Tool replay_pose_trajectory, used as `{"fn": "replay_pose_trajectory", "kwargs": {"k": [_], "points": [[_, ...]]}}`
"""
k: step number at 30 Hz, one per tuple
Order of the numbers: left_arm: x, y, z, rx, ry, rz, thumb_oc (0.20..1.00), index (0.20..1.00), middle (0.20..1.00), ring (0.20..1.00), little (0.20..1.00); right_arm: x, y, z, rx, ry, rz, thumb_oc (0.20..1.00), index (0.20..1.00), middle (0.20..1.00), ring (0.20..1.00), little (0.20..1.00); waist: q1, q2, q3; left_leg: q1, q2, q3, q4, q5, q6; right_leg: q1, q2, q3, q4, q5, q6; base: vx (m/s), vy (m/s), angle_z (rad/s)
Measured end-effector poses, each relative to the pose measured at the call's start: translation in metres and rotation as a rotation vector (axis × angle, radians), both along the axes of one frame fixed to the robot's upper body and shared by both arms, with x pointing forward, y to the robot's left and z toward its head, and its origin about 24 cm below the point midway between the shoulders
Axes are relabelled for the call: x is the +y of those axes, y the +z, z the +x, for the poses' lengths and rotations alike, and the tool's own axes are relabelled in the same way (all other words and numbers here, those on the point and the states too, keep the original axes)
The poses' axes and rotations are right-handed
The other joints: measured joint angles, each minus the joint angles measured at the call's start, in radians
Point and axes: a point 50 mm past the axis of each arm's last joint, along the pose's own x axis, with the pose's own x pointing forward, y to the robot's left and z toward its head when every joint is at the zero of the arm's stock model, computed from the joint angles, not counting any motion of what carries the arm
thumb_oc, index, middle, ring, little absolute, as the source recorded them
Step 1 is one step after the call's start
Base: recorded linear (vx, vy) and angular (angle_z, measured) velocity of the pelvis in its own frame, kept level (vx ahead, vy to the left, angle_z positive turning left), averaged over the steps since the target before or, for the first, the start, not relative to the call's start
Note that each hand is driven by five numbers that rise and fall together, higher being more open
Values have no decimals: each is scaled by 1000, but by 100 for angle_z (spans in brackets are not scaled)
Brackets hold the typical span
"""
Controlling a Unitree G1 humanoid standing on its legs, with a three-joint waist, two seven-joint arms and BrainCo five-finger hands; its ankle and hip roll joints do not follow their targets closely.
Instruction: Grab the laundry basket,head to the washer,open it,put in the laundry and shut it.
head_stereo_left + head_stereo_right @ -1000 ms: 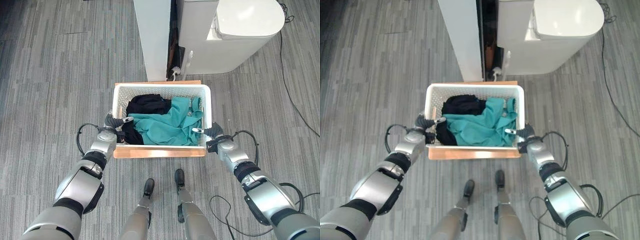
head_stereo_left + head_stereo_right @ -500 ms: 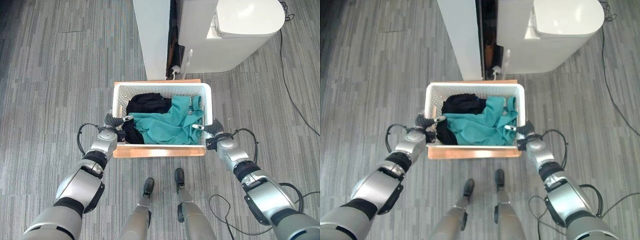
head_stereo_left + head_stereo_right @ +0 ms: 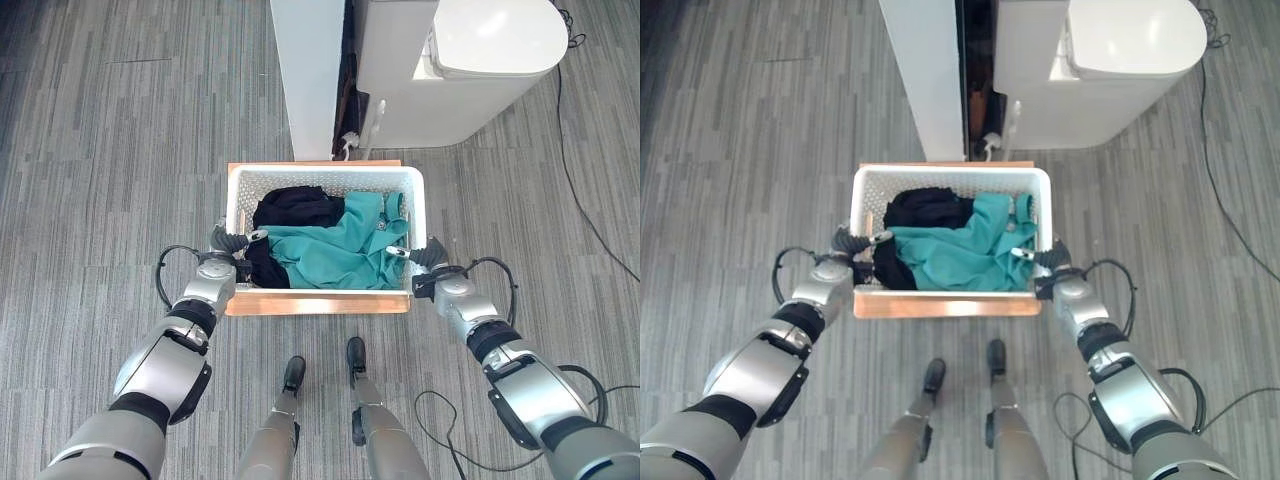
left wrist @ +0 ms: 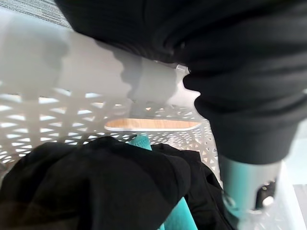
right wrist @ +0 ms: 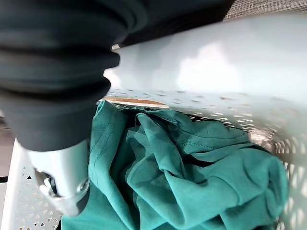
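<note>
You have the white perforated laundry basket (image 3: 417,215) sitting on a wooden table raised above the grey carpet floor (image 3: 110,160), directly in front of you, its far end close to a tall white panel (image 3: 310,75). Just right of that panel, across a dark gap, stands the white washer (image 3: 470,60) with its rounded lid down. Inside the basket a teal garment (image 3: 335,250) is heaped across the middle and right, and a black garment (image 3: 292,208) is bunched toward the far left corner and runs down along the left wall. Your left hand (image 3: 226,243) is at the basket's left rim near the near-left corner; in the left wrist view its thumb (image 4: 247,184) hangs inside the basket over the black cloth while the rim passes under the dark cover, but you cannot tell there whether the fingers are clamped on the rim or loose. Your right hand (image 3: 425,259) is at the right rim near the near-right corner; its thumb (image 5: 62,177) reaches inside against the teal cloth, and its fingers are hidden past the rim, so their grip cannot be judged either.
</note>
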Motion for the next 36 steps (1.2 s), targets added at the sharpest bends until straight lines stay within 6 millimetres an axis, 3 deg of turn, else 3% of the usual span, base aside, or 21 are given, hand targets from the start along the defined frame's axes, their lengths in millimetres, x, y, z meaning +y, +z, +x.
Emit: {"fn": "replay_pose_trajectory", "kwargs": {"k": [11, 12, 13, 22, 27, 31, 34, 36], "points": [[-1, 1, 0, -8, 15, -6, 1000, 1000, 1000, 1000, 1000, 4, 13, 3, -80, -27, 33, 1000, 1000, 1000, 1000, 1000, 0, 0, -4, -14, -2, 0, 2, 0, 0, -12, -2, 1, 0, 2, 2, 0, 0, 0], [-1, 1, 0, -9, 15, -7, 200, 200, 200, 200, 200, 4, 15, 3, -84, -25, 34, 529, 529, 529, 529, 529, -1, 0, -4, -14, -3, 0, 3, 0, 0, -13, -2, 1, 0, 2, 2, 0, 0, 0], [-1, 1, 0, -9, 16, -7, 200, 200, 200, 200, 200, 5, 15, 4, -86, -24, 35, 200, 200, 200, 200, 200, -1, 0, -4, -14, -3, 0, 3, 0, 0, -13, -2, 1, 0, 2, 2, 0, 0, 0], [4, 1, 0, -14, 53, -33, 200, 200, 200, 200, 200, -7, 19, 4, -99, -86, 79, 200, 200, 200, 200, 200, -3, -6, -10, -46, -4, 2, 8, -1, 2, -43, -2, 3, 0, 6, 3, 0, 0, 0], [0, -7, -5, 1, 39, -44, 200, 200, 200, 200, 200, -8, 8, -2, -80, -124, 161, 200, 200, 200, 200, 200, -2, -6, -17, -38, -4, 5, 9, -1, 2, -37, -2, 3, 0, 10, 5, -1, -1, -1], [2, -24, -15, 35, 50, -80, 200, 200, 200, 200, 200, -3, -11, -11, -30, -149, 251, 200, 200, 200, 200, 200, -3, -6, -17, -8, -1, 19, 1, -1, 2, -13, 0, 8, 0, 10, 5, -12, -8, -6], [0, -48, -36, 51, 45, -181, 200, 200, 200, 200, 200, -4, -36, -32, -1, -198, 414, 200, 200, 200, 200, 200, -2, -6, -17, 11, -1, 22, 0, -1, 2, 4, 0, 13, 0, 10, 6, -4, -26, -5], [-1, -55, -43, 62, 50, -216, 200, 200, 200, 200, 200, -5, -43, -39, 12, -208, 433, 200, 200, 200, 200, 200, -2, -6, -17, 25, 1, 22, -2, -1, 2, 16, 1, 12, 0, 6, 11, 4, -15, -1]]}}
